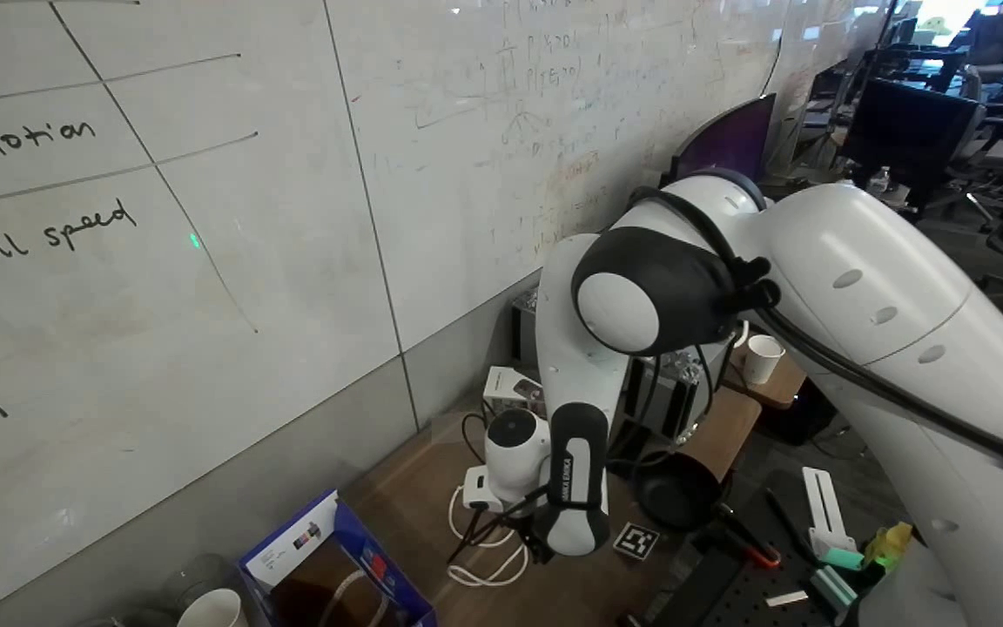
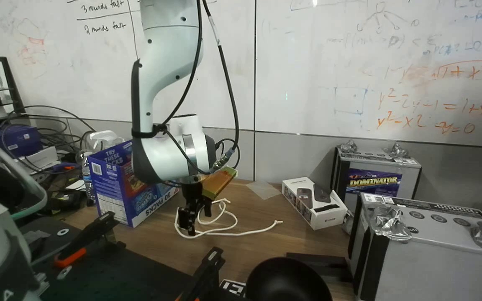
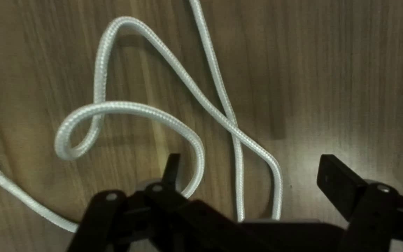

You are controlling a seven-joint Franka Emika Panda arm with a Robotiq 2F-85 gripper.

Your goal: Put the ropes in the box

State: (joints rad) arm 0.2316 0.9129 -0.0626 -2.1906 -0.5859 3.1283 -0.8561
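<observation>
A white braided rope lies in loose loops on the brown table. It shows in both exterior views (image 1: 488,581) (image 2: 249,232) and in the wrist view (image 3: 187,81). The blue snack box (image 2: 113,188) stands open at the top beside it; it also shows in an exterior view (image 1: 384,557), with another pale rope (image 1: 343,596) inside. My gripper (image 2: 197,219) points down over the looped rope. In the wrist view the gripper (image 3: 252,168) is open, and rope strands run between its fingers without being clamped. The arm hides most of the gripper in an exterior view (image 1: 541,549).
A black pan (image 2: 287,280) stands near the table's front edge. A white product box (image 2: 314,202) and grey cases (image 2: 425,251) are farther along the table. A white cup (image 1: 212,610) is beside the blue box. A whiteboard wall (image 2: 308,83) bounds the back.
</observation>
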